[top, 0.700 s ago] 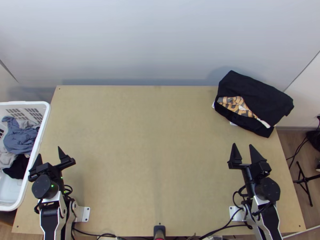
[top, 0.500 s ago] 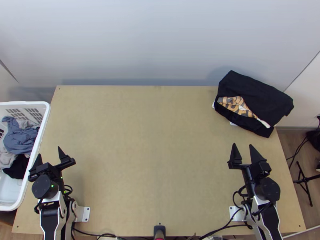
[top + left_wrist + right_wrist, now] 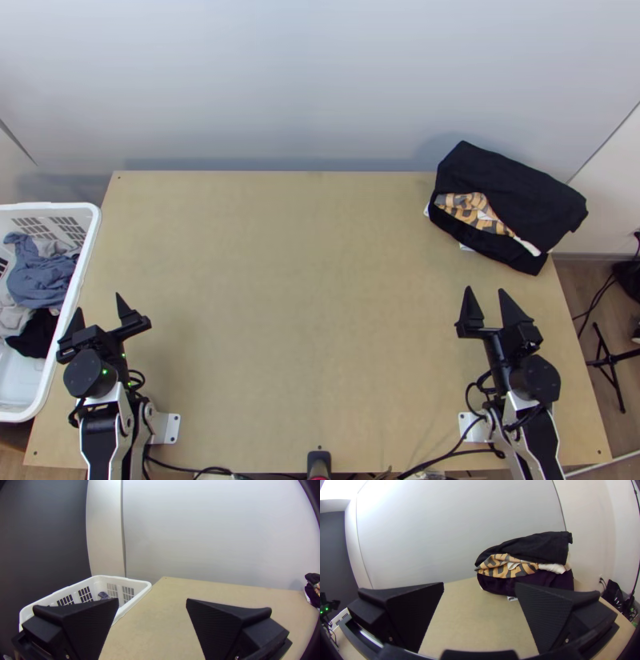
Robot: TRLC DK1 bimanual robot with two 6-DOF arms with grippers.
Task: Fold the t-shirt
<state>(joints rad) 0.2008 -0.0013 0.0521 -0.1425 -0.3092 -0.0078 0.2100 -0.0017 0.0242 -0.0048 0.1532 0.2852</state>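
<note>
Near the table's left edge, beside the basket, my left gripper (image 3: 99,310) stands open in the top view. My right gripper (image 3: 486,298) is also open, in front of the stack at the right. Folded cloth lies stacked at the back right: black pieces (image 3: 512,188) above and below a yellow-and-grey patterned one (image 3: 474,211). Which piece is a t-shirt I cannot tell. In the left wrist view, nothing is between the fingers of the left gripper (image 3: 152,601). In the right wrist view, the right gripper (image 3: 479,586) holds nothing, and the cloth stack (image 3: 533,548) stands beyond it.
A white basket (image 3: 90,232) with loose blue (image 3: 40,276), grey and black clothes stands at the table's left edge. The wooden table (image 3: 304,304) lies bare between the arms. A pale wall rises behind it, and a black stand (image 3: 608,360) is on the floor at the right.
</note>
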